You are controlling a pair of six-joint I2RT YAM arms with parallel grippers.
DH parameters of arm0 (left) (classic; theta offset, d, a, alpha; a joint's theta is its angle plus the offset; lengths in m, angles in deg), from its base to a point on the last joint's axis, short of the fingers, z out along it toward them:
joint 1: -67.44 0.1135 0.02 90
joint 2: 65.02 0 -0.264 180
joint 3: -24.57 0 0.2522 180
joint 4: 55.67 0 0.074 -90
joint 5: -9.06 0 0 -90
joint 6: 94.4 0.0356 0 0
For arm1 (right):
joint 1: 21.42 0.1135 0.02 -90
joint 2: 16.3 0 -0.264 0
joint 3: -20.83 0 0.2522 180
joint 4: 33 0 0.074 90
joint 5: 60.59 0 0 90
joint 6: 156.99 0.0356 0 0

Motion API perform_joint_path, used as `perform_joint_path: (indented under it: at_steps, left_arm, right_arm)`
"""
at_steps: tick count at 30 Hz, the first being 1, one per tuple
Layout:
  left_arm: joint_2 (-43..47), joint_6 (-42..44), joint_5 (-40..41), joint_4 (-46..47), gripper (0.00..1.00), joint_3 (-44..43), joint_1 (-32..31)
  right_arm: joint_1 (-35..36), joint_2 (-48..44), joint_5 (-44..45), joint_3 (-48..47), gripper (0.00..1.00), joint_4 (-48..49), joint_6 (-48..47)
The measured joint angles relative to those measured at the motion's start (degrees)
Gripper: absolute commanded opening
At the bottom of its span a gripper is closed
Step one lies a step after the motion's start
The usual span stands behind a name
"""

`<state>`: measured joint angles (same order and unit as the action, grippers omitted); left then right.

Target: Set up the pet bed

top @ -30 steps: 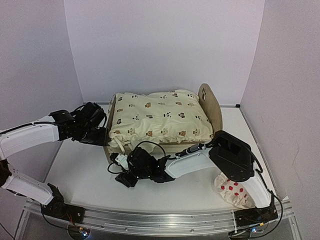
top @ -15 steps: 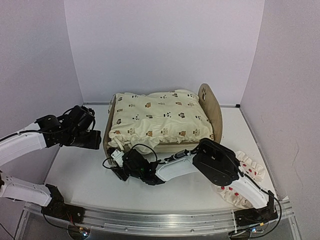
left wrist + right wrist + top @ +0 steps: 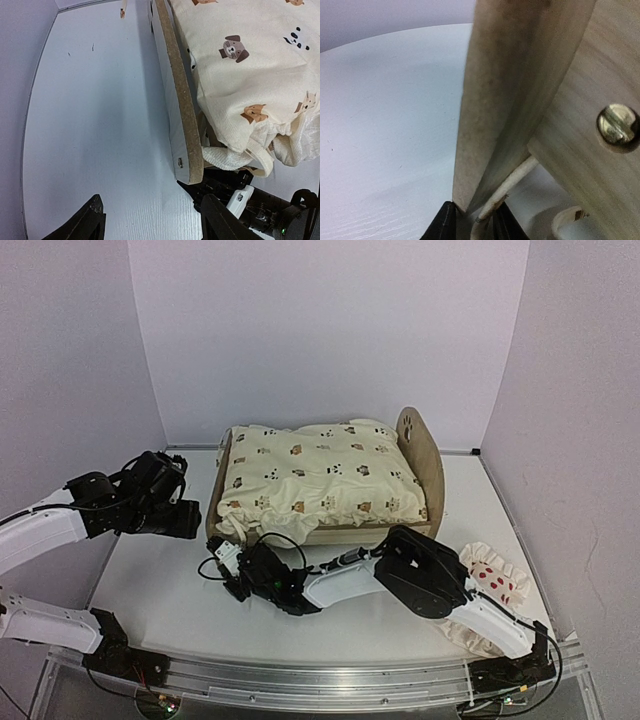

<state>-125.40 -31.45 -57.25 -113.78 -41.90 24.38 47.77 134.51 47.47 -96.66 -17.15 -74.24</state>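
The right gripper is closing on a white cord at the lower corner of the pet bed, beside its left end board. The left gripper hangs with jaws apart and empty, just left of the pet bed; the pet bed stands on the table; the cream cushion lies on the pet bed; the red-dotted pillow lies off the pet bed's front right corner.

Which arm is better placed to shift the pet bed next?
Right. The right claw is closing on the white cord by the near corner of the pet bed's end board; the left claw hangs open beside that board, holding nothing.
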Motion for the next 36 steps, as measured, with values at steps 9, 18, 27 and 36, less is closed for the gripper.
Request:
perform_joint_path:
  at_steps: [9, 18, 27, 36]
  left_arm:
    - [0.0, 0.1, -0.1, 0.1, 0.64, 0.0, 0.0]
    - [-0.1, 0.0, -2.2, 0.5, 0.59, 0.0, 0.0]
    - [-3.0, -2.5, -7.4, 0.8, 0.53, 1.0, 0.0]
    - [-3.7, -5.2, -14.5, 2.1, 0.49, 4.7, 0.0]
  right_arm:
    - [0.1, -1.6, -0.3, 4.8, 0.0, 4.2, 0.2]
    - [0.6, -11.3, -6.9, 19.9, 0.0, 4.9, -0.2]
    - [4.8, -18.4, -17.6, 27.8, 0.0, 3.8, 0.3]
    - [4.9, -22.9, -30.4, 29.6, 0.0, 4.3, 5.1]
